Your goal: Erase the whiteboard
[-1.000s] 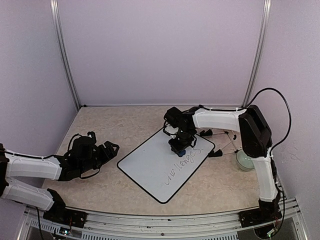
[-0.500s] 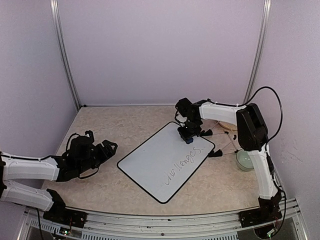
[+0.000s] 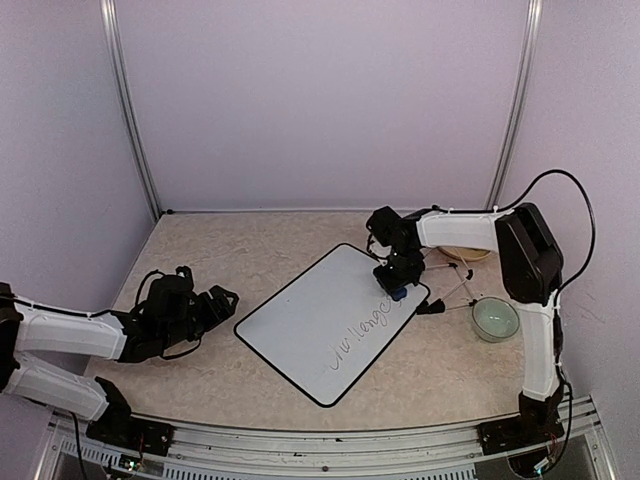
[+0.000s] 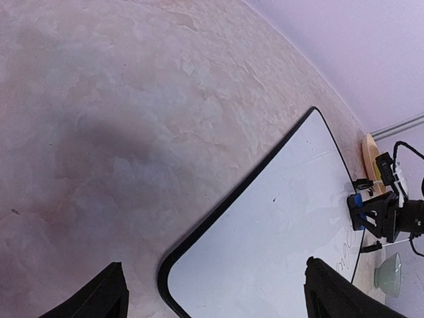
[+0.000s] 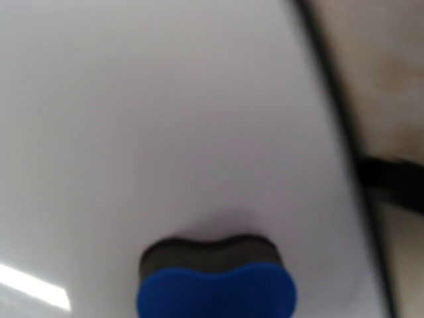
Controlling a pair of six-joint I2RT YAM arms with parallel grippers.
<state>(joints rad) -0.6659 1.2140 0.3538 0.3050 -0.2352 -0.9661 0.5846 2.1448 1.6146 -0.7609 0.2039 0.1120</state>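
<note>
On the left of the beige marbled table [image 3: 220,240], the left gripper [image 3: 218,298] is held wide and empty, just off the left corner of the white black-framed whiteboard [image 3: 305,325] lying flat at the middle. At the board's right edge, a small blue eraser block [image 3: 398,293] is clamped in the right gripper [image 3: 396,285]; the unbraced board could be shoved, or the thin black wire stand [image 3: 432,306] snagged.

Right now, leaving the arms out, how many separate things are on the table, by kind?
whiteboard: 1
blue eraser: 1
black wire stand: 1
pale green bowl: 1
tan dish: 1
Total: 5
</note>
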